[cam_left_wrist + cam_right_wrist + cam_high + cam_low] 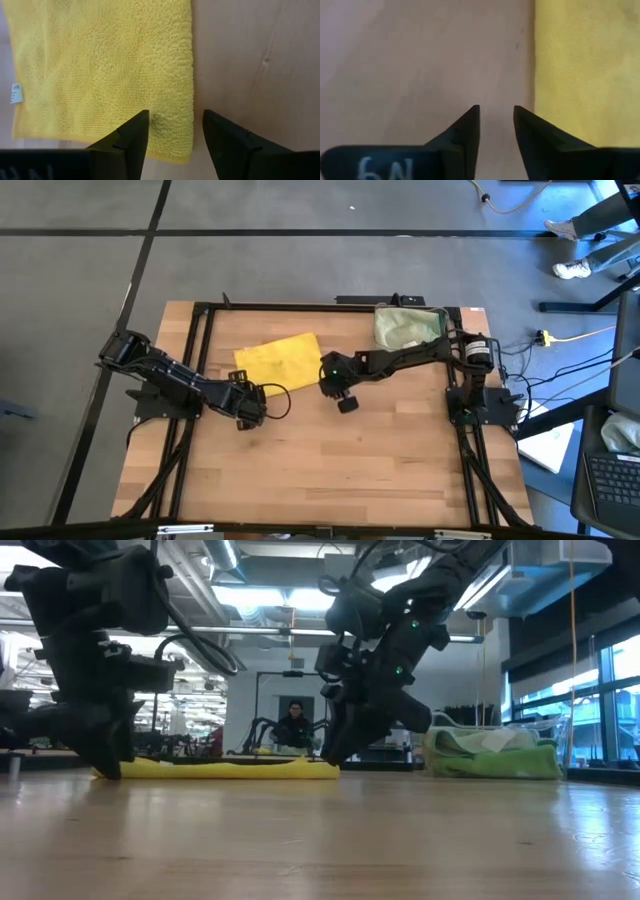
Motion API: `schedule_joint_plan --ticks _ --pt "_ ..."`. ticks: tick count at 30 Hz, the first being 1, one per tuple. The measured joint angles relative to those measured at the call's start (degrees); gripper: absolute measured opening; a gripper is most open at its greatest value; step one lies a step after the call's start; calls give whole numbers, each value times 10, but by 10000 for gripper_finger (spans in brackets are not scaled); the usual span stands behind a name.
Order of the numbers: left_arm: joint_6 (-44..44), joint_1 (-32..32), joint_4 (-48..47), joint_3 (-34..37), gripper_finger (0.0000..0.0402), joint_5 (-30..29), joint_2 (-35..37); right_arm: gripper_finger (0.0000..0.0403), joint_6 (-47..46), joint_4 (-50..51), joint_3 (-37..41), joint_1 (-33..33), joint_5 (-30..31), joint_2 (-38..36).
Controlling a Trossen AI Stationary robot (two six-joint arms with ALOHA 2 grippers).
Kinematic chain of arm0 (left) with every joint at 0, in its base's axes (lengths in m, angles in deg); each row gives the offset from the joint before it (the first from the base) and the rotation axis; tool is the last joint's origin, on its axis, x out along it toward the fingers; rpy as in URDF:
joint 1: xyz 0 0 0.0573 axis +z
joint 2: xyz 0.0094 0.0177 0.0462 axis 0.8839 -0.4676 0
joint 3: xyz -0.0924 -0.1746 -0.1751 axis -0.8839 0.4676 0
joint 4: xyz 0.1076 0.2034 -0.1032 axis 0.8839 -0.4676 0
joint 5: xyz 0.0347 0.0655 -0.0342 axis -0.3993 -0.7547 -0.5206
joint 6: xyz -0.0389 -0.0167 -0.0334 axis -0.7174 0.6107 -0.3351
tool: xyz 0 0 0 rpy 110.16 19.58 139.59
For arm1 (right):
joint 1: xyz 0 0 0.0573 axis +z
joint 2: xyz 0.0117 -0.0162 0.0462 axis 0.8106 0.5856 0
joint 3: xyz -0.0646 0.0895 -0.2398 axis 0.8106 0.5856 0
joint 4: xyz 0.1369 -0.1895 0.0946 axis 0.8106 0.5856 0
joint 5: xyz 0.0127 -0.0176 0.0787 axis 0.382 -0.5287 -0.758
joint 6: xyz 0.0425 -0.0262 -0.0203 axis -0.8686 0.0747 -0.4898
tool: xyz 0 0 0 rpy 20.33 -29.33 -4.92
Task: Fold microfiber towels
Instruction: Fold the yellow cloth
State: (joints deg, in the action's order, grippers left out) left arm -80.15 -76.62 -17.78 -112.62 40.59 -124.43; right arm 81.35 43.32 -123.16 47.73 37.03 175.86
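Observation:
A bright yellow microfiber towel lies flat and folded on the wooden table, left of centre. My left gripper slants down over the towel's near corner, open. One finger is over the cloth and the other over bare wood. My right gripper slants down over bare wood just beside the towel's right edge, open by a narrow gap with nothing in it. Pale green towels lie heaped in a clear bin at the far right.
The clear plastic bin stands at the table's far right corner. A black metal frame runs along the table's edges. The near half of the table is bare wood. A person sits in the room behind.

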Motion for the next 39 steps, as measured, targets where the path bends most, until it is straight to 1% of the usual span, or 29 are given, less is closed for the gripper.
schedule_joint_plan --ticks 6,9,11,14,16,18,21,23,32,39 --pt "-3 -2 -6 -1 179 -13 -2 177 -30 -5 0 0 -8 0" --pt "-3 -11 -35 -18 179 -22 -5 196 -51 -7 0 0 -9 0" --pt "3 -22 -78 -25 179 -38 -5 203 -58 -8 0 0 -10 0" --pt "15 -38 -84 -34 179 -64 -4 206 -64 -14 0 0 -19 0" --pt "15 -40 -99 -27 179 -62 -5 206 -80 -28 0 0 -30 0" --pt "13 -37 -85 -25 179 -59 -4 206 -93 -44 0 0 -48 2" --pt "16 -27 -87 -20 179 -22 -4 206 -102 -51 0 0 -81 5" --pt "16 -19 -85 -19 179 -1 -4 206 -102 -52 -1 1 -91 8" --pt "16 -15 -85 -20 179 7 -3 206 -103 -22 -1 1 -94 29" --pt "15 -15 -76 -20 176 4 -3 207 -101 -25 -1 1 -100 47"
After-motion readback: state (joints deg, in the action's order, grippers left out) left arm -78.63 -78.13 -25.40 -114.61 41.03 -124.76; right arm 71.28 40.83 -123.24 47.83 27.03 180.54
